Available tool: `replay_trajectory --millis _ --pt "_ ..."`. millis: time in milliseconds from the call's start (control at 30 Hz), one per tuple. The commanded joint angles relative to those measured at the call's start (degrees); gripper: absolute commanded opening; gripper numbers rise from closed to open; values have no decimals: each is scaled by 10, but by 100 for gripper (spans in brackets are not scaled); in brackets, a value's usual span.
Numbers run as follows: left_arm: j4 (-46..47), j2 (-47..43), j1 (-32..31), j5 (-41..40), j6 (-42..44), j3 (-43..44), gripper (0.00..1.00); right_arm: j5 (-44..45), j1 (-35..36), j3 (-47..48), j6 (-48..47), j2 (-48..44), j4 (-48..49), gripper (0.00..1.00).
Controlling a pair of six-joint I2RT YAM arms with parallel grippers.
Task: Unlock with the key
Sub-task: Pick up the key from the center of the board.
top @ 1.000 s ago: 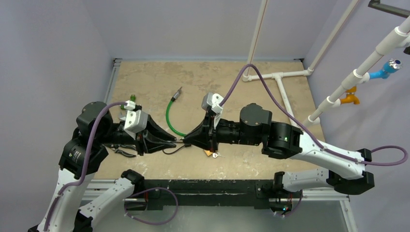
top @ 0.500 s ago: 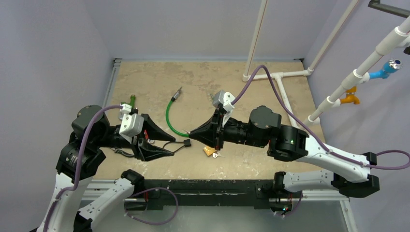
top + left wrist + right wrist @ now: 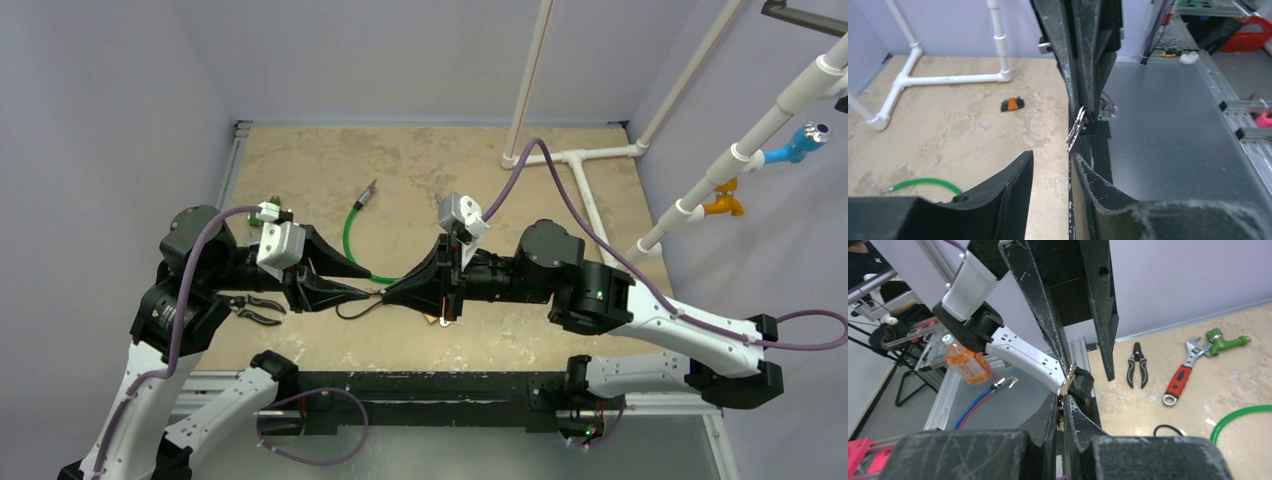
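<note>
My right claw [image 3: 390, 291] is clamped on the key [image 3: 1066, 382] at mid-frame overhead, its length pointing left toward my left claw [image 3: 368, 283], whose fingers stand apart, tips just beside it.

Tip to tip above the counter [image 3: 420, 170]: left gripper [image 3: 367, 283], fingers apart, and right gripper [image 3: 386, 293], pinched closed. Behind, green hose [image 3: 349, 240]; nearby, pliers [image 3: 255, 305].
</note>
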Motion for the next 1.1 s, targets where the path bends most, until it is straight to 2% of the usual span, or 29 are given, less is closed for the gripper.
replay_trajectory --millis 0,100,200,533,733,1067 --pt "62 11 5 118 -37 16 30 -61 -1 -7 17 -12 58 0" --pt "58 11 5 193 -49 21 24 -63 -1 -10 18 -16 63 0" --pt "46 4 5 212 -51 21 26 -67 -2 -10 18 -16 68 0" --pt "47 -8 5 147 -46 18 29 -84 -2 -8 26 -3 82 0" --pt "-4 -14 5 41 26 17 29 -85 -2 -10 31 -8 87 0" --pt "46 -14 5 102 -34 19 29 -72 -2 -10 29 6 79 0"
